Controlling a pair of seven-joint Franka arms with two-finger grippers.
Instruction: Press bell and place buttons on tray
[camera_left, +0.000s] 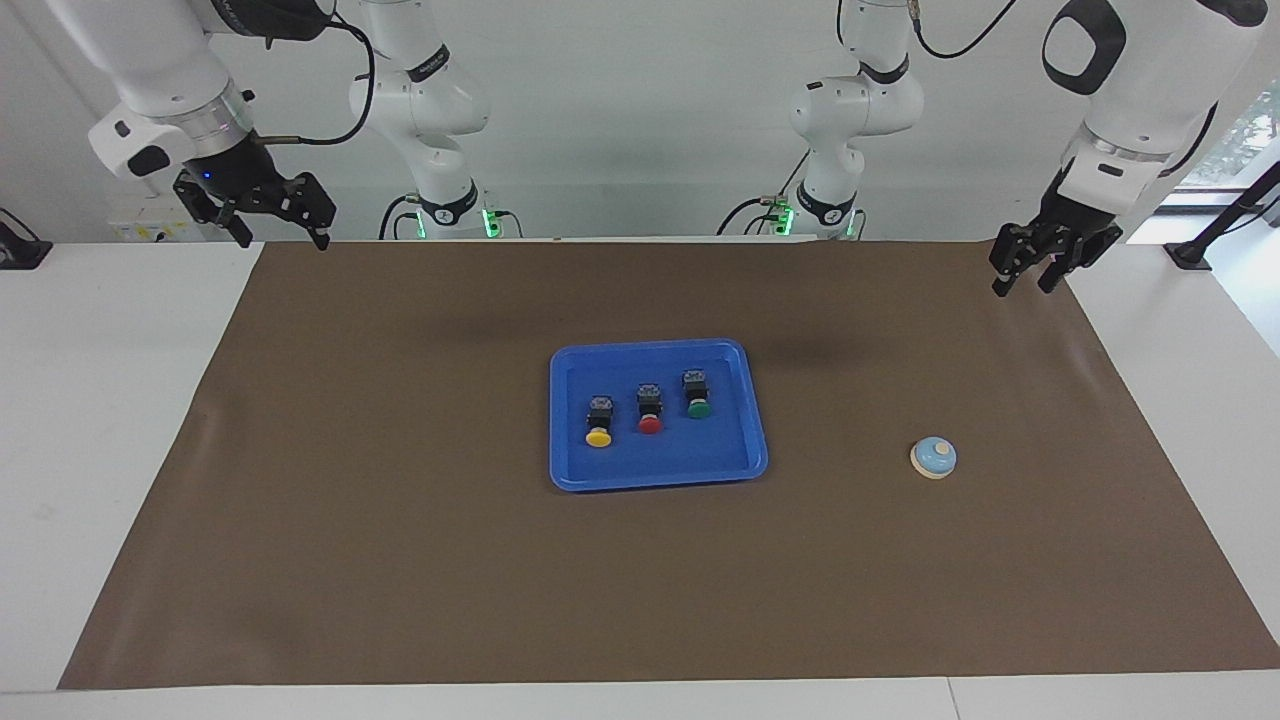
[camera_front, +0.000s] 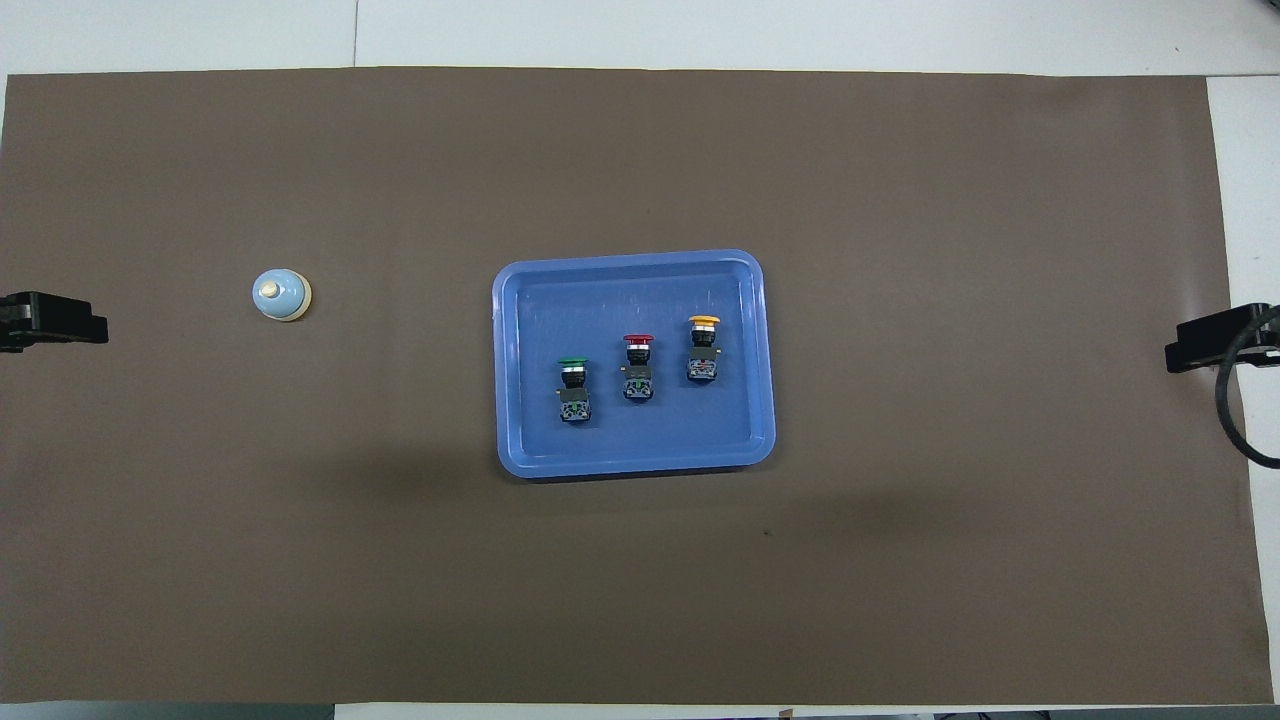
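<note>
The light-blue bell (camera_left: 933, 457) (camera_front: 281, 296) sits alone on the brown mat, toward the left arm's end of the table. The blue tray (camera_left: 657, 480) (camera_front: 632, 464) lies mid-table and holds three buttons in a row: yellow (camera_left: 598, 437) (camera_front: 704, 322), red (camera_left: 650, 425) (camera_front: 638, 340) and green (camera_left: 698, 408) (camera_front: 571, 362). My left gripper (camera_left: 1022, 288) (camera_front: 52, 320) hangs open and empty in the air over the mat's edge at its own end, well clear of the bell. My right gripper (camera_left: 283, 241) (camera_front: 1208, 342) waits open and empty, raised over the middle of the mat's edge at its end.
A brown mat (camera_left: 400, 560) covers most of the white table (camera_left: 100, 420). Both arm bases stand along the robots' edge. Only the tray and the bell lie on the mat.
</note>
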